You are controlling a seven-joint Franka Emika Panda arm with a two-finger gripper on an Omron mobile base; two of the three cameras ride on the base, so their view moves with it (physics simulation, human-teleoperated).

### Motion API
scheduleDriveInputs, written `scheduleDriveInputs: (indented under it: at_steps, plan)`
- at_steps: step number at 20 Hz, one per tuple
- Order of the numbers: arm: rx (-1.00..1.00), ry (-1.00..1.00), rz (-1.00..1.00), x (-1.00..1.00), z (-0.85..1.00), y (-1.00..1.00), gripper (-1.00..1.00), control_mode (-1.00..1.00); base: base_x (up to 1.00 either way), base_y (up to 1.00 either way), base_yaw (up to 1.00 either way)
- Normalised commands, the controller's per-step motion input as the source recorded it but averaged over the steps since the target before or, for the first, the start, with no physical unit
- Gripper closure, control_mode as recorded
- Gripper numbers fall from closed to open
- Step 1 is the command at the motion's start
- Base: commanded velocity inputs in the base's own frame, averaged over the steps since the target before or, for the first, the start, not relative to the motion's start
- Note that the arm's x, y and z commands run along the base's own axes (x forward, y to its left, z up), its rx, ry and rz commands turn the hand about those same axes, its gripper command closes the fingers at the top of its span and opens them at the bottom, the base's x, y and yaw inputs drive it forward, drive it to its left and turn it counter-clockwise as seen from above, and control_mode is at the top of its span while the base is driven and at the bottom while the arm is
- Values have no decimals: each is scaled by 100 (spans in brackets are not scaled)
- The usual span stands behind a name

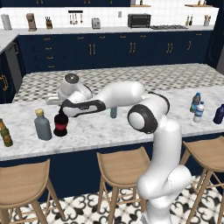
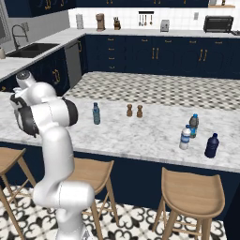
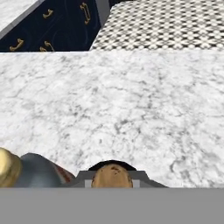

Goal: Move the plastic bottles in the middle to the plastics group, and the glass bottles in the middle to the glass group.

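Note:
The black glass bottle point(image 1: 61, 125), round-bellied with a red label, is at the left of the marble counter point(image 1: 100, 129), and my gripper point(image 1: 62, 112) is shut on its thin neck from above. In the hand view its brown top point(image 3: 112, 176) sits right at the fingers. Just left stand the grey tan-capped bottle point(image 1: 42, 126) point(image 3: 35, 175) and the olive-brown bottle point(image 1: 5, 133). The slim teal plastic bottle point(image 1: 113, 113) point(image 2: 96, 114) stands mid-counter behind my arm. At the right end, the clear white-label bottle point(image 1: 199, 112) point(image 2: 185, 138) stands beside the dark teal bottle point(image 1: 195, 102) point(image 2: 193, 125) and the navy bottle point(image 1: 219, 114) point(image 2: 212, 146).
Two small brown shakers point(image 2: 129, 110) point(image 2: 139, 111) stand mid-counter near the far edge. Wooden stools point(image 1: 120, 164) line the near side under the counter. A wide stretch of bare marble lies between the left and right bottle groups.

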Motion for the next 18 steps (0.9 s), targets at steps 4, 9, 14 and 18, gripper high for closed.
scheduleDriveInputs:
  at_steps: [4, 9, 14, 18]
  plan:
    - [1, 0, 0, 22, -31, 17, 100, -100, 0, 0, 0]
    - [0, 1, 0, 17, -38, 19, 100, -100, 0, 0, 0]
    - [0, 2, 0, -1, -33, 8, -100, -100, 0, 0, 0]
    - [0, 3, 0, -14, -12, 0, -100, -100, 0, 0, 0]
